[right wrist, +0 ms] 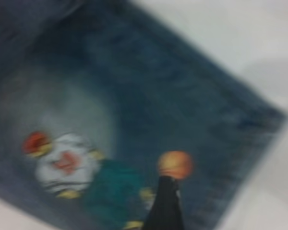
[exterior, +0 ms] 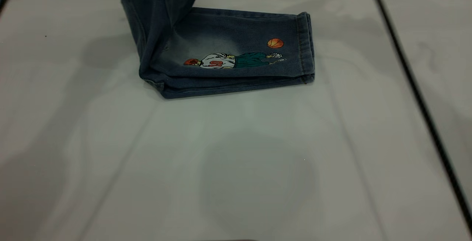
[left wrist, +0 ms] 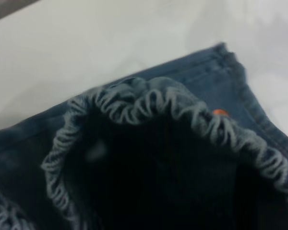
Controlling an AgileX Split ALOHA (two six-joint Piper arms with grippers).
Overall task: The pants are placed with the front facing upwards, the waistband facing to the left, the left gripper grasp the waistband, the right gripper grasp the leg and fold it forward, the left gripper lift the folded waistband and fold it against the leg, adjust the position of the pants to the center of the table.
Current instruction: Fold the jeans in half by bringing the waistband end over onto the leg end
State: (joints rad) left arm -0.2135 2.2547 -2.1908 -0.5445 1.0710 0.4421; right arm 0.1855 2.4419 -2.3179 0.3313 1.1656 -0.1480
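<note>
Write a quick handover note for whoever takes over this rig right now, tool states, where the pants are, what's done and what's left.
Left tool: not in view; the waistband is raised right under its wrist camera.
Right tool: above the leg, near the ball print; open or shut cannot be told.
Pants: far side of the table, legs stacked flat, hems to the right, waist end lifted out of the exterior view.
Done: leg fold.
Left: lay waistband onto leg, centre pants.

The lifted waistband (left wrist: 149, 103) end of the pants (exterior: 228, 53) is cut off at 12 o'clock in the exterior view; both grippers stay hidden there.
</note>
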